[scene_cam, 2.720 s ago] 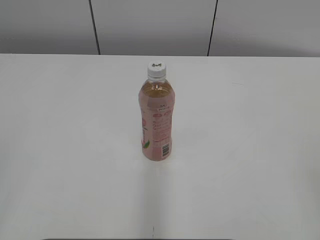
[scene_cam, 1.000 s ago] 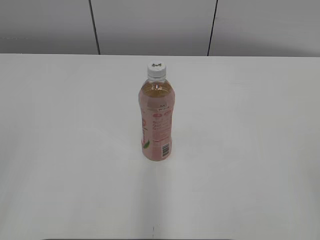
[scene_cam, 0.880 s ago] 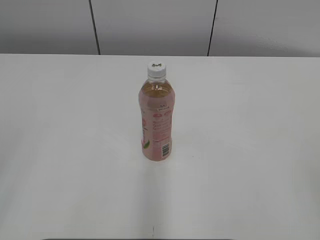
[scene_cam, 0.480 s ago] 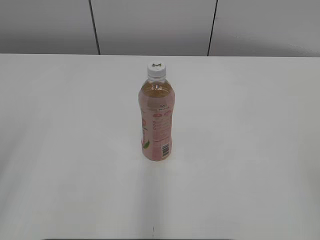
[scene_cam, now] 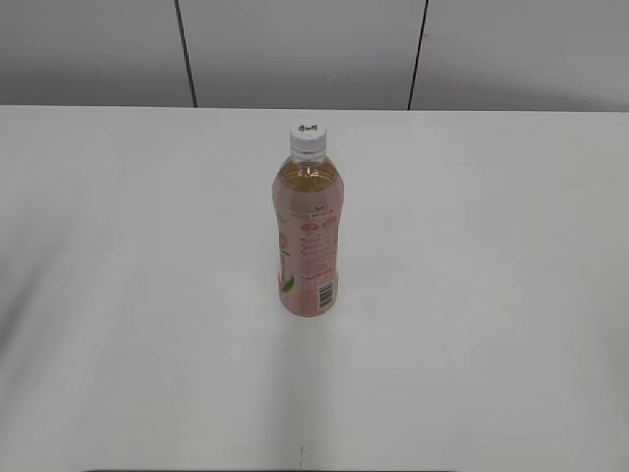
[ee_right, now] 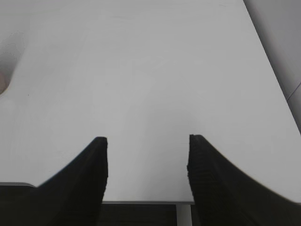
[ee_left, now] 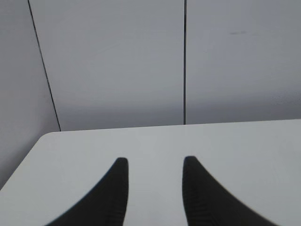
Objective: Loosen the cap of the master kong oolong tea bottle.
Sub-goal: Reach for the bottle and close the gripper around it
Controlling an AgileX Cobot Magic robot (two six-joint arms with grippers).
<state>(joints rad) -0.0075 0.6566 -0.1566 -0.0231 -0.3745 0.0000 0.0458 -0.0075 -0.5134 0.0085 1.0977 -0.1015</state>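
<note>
The master kong oolong tea bottle (scene_cam: 308, 246) stands upright near the middle of the white table (scene_cam: 491, 246). It holds amber tea and has a pink label with a barcode low down. The white cap (scene_cam: 308, 136) sits on its neck. Neither gripper shows in the exterior view. In the left wrist view my left gripper (ee_left: 153, 162) is open and empty above bare table, facing the wall. In the right wrist view my right gripper (ee_right: 147, 140) is open and empty over the table's edge. The bottle is not between either pair of jaws.
Grey wall panels (scene_cam: 295, 49) with dark seams stand behind the table. The left wrist view shows the table's rounded corner (ee_left: 42, 141). The right wrist view shows the table's edge (ee_right: 141, 202) below the jaws and a faint pinkish blur (ee_right: 2, 82) at the left border.
The bottle has not moved. A faint shadow has grown on the table's left side in the exterior view.
</note>
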